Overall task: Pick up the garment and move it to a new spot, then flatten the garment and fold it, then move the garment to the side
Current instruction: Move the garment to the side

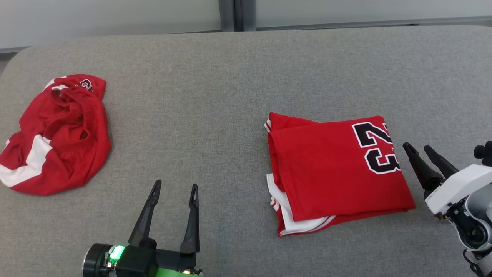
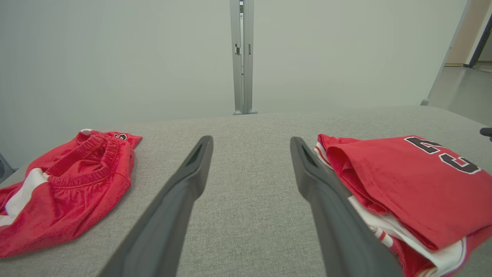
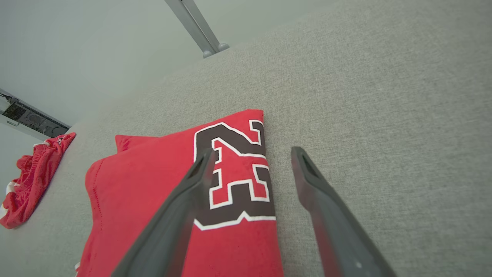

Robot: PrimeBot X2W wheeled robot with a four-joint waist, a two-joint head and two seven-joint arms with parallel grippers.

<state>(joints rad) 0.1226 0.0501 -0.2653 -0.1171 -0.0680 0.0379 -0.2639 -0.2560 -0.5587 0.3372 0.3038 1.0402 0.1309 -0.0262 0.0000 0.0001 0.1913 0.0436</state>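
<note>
1. Jersey (image 1: 330, 181): red, folded into a rough rectangle, lying flat on the grey surface (image 1: 215, 84). A black "23" outlined in white faces up at its right end. White trim shows from the lower layers at its near-left corner.
2. Right gripper (image 1: 417, 147): just right of the jersey, beside the "23". Its fingers are parted a moderate way with nothing between them. In the right wrist view one finger lies over the number and the other over bare surface past the jersey's edge. It does not touch the cloth.
3. Left gripper (image 1: 175, 185): well left of the jersey and nearer the robot. Its fingers are spread wide and empty, over bare surface.
4. Shorts (image 1: 57, 134): red with white panels, a crumpled heap far left of the jersey.
5. Metal post (image 1: 234, 15): stands behind the surface, beyond the jersey and to its left.
</note>
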